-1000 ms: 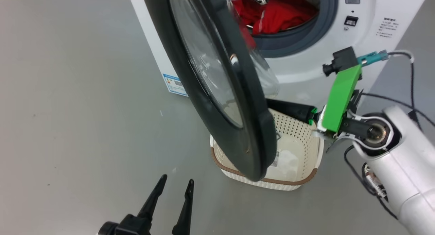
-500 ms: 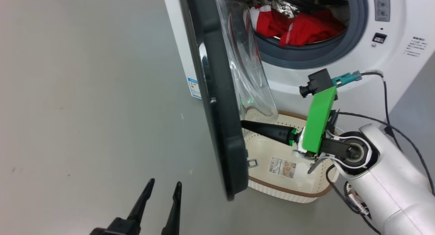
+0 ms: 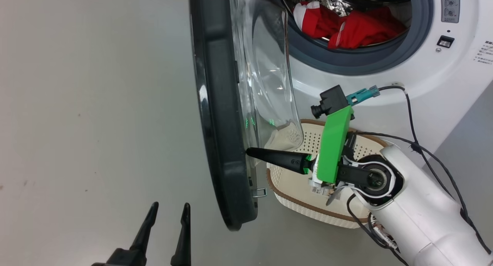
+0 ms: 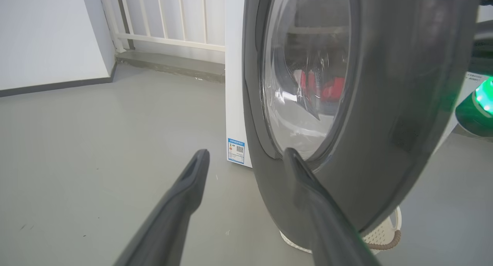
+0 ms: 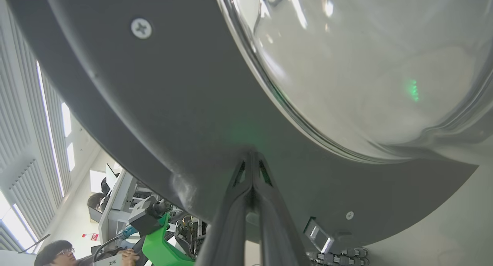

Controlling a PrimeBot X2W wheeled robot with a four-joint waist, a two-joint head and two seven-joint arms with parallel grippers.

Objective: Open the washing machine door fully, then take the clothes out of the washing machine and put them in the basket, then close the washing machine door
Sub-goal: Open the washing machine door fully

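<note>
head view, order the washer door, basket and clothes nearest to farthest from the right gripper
1. washing machine door: inner rim at the right gripper tip, on its left.
2. basket: just below the gripper.
3. clothes: up inside the washing machine, farthest.

You are in what looks like a lab or test hall, not a home. The washing machine [image 3: 385,89] stands on a smooth grey floor [image 3: 96,104]. At the lower left of the right wrist view, a person [image 5: 57,252] is among racks of equipment [image 5: 123,196] beneath long ceiling lights [image 5: 54,123].
</note>
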